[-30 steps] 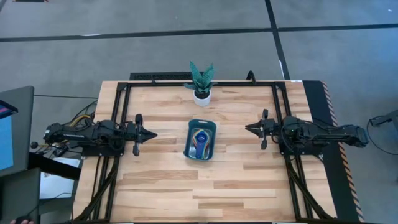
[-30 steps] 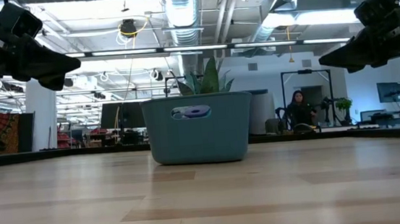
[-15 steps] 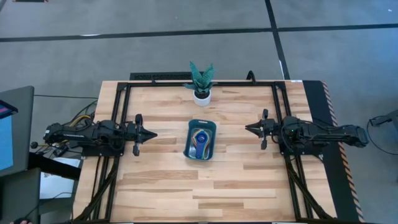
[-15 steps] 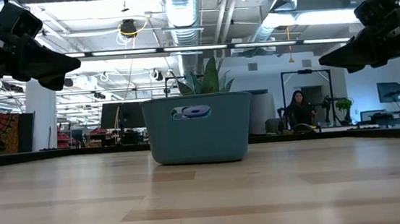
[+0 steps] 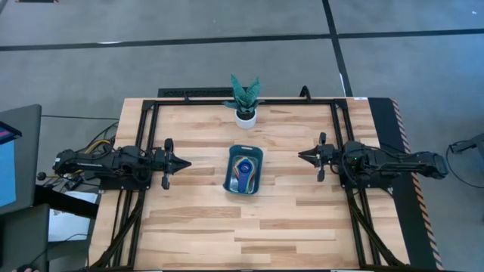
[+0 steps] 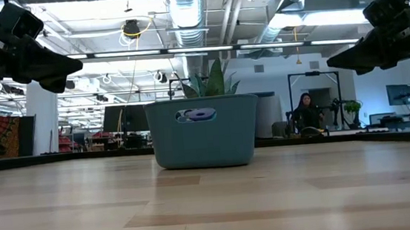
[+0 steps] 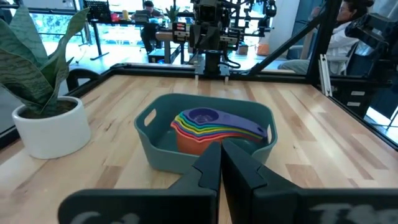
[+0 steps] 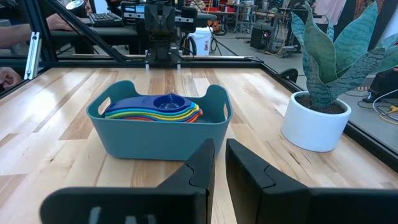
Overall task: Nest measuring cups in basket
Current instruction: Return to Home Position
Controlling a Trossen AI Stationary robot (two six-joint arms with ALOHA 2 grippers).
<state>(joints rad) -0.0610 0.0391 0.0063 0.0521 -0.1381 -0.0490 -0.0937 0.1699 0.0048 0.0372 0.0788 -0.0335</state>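
The left gripper [image 5: 181, 162] hangs above the left part of the pale wooden butcher-block table [image 5: 197, 219]. Its dark arm is stretched out level from the table's left edge, pointing inward toward the middle. Its fingers [image 7: 208, 169] are drawn together with only a thin slit between them, and they hold nothing. The right gripper [image 5: 304, 156] mirrors it from the right edge, also level, off the wood and aimed at the middle. Its fingers [image 8: 200, 165] stand narrow too, with a slim gap, and grip nothing. Both tips are well apart from everything on the table.

Between the two grippers stands the dark teal rectangular plastic basket with rounded corners [image 5: 228, 172], its long sides running away from the front edge. Inside it lie the nested plastic measuring cups [image 5: 243, 168]. The dark blue one is on top, and the rims of the others show beneath it as coloured bands. Their flat handles are bunched together toward one end of the basket.

Behind the basket, near the far edge, is a small white pot holding a green spiky-leaved plant [image 5: 245, 117], apart from the basket. Nothing lies between either gripper and the basket. In the room beyond, a person [image 6: 305, 112] sits at a desk.

Compared with half a second and a second ago, nothing has moved. Arms, basket, cups and plant sit in the same places.
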